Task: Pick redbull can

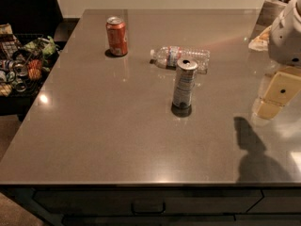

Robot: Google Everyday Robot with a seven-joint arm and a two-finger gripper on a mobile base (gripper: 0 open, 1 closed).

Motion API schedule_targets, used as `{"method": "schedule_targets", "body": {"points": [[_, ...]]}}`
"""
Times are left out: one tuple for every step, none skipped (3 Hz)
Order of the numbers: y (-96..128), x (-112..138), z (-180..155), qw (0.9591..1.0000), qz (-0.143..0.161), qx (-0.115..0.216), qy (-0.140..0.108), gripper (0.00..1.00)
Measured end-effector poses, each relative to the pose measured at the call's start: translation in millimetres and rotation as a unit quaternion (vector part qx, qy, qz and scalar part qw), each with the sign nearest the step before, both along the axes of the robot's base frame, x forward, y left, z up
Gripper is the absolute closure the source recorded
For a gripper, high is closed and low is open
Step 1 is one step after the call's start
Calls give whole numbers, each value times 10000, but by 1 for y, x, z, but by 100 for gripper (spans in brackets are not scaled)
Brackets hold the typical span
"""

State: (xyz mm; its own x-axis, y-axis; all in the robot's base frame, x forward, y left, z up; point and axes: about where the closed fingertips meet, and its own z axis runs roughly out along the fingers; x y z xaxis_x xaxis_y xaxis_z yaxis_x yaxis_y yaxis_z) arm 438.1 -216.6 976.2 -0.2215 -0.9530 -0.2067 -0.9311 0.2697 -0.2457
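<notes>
Gripper (276, 97) at right edge of camera view, over countertop (94, 140), well apart from cans. How far open: fully; nothing visibly held. Redbull can (184, 84) upright near counter middle, just in front of lying water bottle (181, 56). Orange-red soda can (116, 36) stands well apart, at back left. Redbull can's top looks opened, so probably light and tippy. Thin wall dentable, skin smooth and slippery. Best hold: mid-body from side, moderate squeeze.
</notes>
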Motion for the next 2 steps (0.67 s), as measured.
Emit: {"method": "schedule_targets", "body": {"points": [[0,0,0,10000,0,0,0,0],[9,13,-3,9989,-70,461,-54,0]]}}
